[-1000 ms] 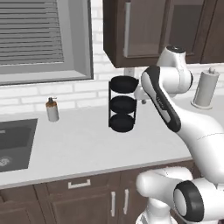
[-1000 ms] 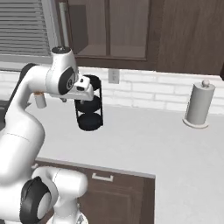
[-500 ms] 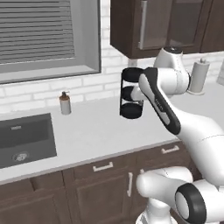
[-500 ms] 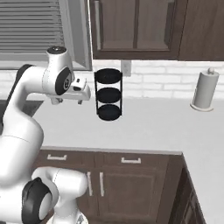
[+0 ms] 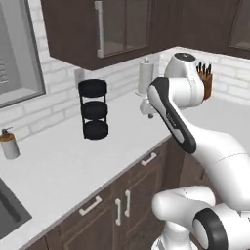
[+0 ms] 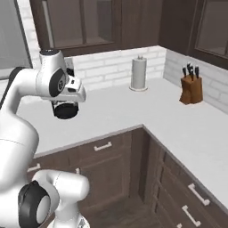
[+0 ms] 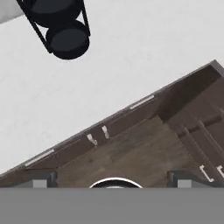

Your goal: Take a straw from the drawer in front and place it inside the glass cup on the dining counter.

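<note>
Currently, going left to right in your left base view: a small soap dispenser point(image 5: 8, 143) with a brown top by the brick wall; a black three-tier round rack point(image 5: 93, 110) standing on the white L-shaped worktop surface point(image 5: 58, 166); a white paper-towel roll point(image 5: 145, 77) on an upright holder, further back; the white arm's hand point(image 5: 148, 108) held above the surface's front edge; a brown wooden knife block point(image 5: 205, 82) with dark handles, near the corner.

Below the surface, you have dark brown closed drawers with small silver bar handles point(image 5: 91, 205), and cabinet doors beneath them.

In your hand view, the two dark fingers point(image 7: 38, 179) sit well apart, open and holding nothing, pointing down past the surface's edge toward the wood floor point(image 7: 127, 157).

The straw's drawer cannot be told apart among the closed fronts.
</note>
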